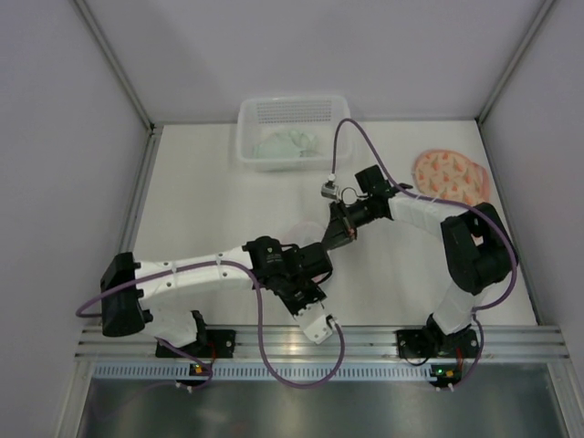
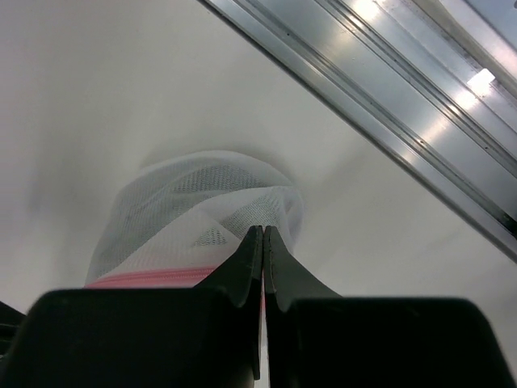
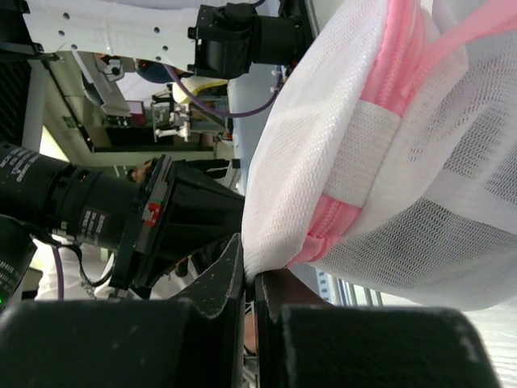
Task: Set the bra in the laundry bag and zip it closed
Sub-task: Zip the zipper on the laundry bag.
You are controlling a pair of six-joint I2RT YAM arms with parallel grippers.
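Seemingly mid-task, the laundry bag [image 3: 404, 162] hangs between the two arms over the middle of the worktop [image 1: 219, 192], somewhat toward its near edge. It is soft white mesh, fine in places and open-weave in others, slumped into a rounded pouch. Its pink zip [image 3: 335, 222] is crossed by a plain white fabric band.

Whether the bra is inside I cannot tell: the mesh bulges but shows no clear contents. The pink tapes seem to part toward the bag's top, so I judge the zip not fully drawn and the closing yet to do.

The right gripper [image 3: 249, 271] has its dark fingers pressed together on a corner of mesh by the zip's end. The left gripper [image 2: 262, 233] has its fingers together too, with gathered mesh meeting the tips, apparently pinched.

At the far edge stands a white perforated plastic basket [image 1: 245, 137] holding pale crumpled cloth [image 1: 287, 144]. Near the far right corner lies a rounded orange-patterned fabric piece [image 1: 450, 176]. Either could be the bra. A ribbed aluminium rail [image 1: 365, 342] lines the near edge.
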